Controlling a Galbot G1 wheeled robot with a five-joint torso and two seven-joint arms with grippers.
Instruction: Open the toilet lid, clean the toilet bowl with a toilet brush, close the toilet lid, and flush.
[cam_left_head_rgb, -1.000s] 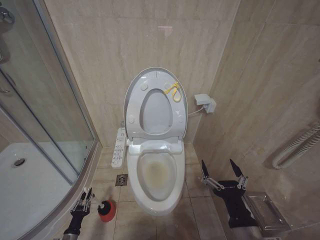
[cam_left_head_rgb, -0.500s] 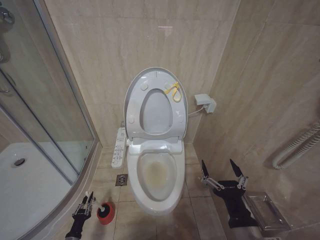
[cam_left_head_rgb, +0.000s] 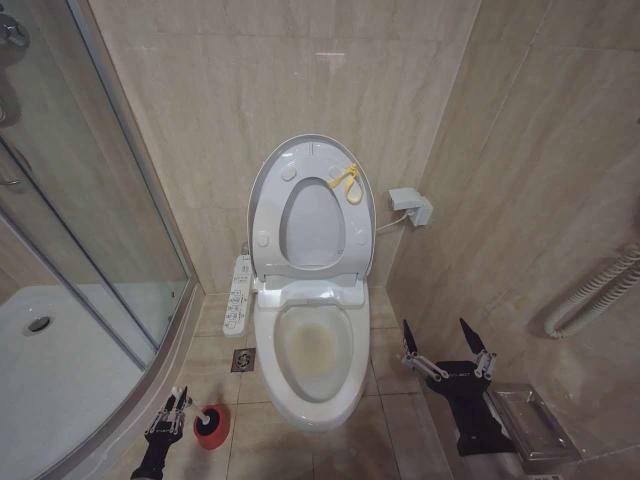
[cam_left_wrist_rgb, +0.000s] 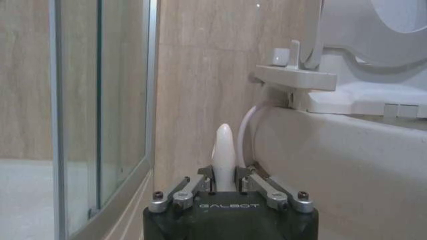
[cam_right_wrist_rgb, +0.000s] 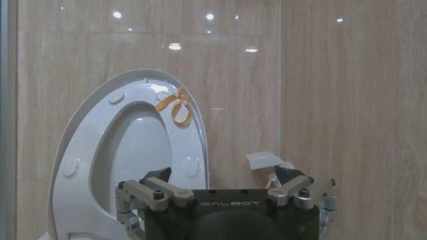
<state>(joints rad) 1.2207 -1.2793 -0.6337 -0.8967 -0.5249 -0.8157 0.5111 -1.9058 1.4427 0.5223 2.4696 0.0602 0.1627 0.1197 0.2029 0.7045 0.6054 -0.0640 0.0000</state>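
Down by the floor at the robot's left, the left gripper (cam_left_head_rgb: 172, 408) is clenched on the white handle of the toilet brush (cam_left_wrist_rgb: 223, 156), whose tip pokes up between the closed fingers (cam_left_wrist_rgb: 199, 186) in the wrist view. Just beside it on the tiled floor (cam_left_head_rgb: 260, 430) sits the small red holder cup (cam_left_head_rgb: 211, 424), between the glass shower enclosure (cam_left_head_rgb: 90, 250) and the toilet. The brush's head I cannot make out.

On the other side, the right gripper (cam_left_head_rgb: 446, 352) hangs low near the wall, fingers spread wide and grasping nothing.

The toilet lid (cam_left_head_rgb: 300, 160) stands raised against the back wall with the seat ring (cam_left_head_rgb: 312, 262) up against it; the yellow strap (cam_left_head_rgb: 346, 182) dangles near its upper edge. The toilet bowl (cam_left_head_rgb: 312, 350) lies open below, a yellowish stain inside. A white control panel (cam_left_head_rgb: 238, 294) juts out beside the bowl.
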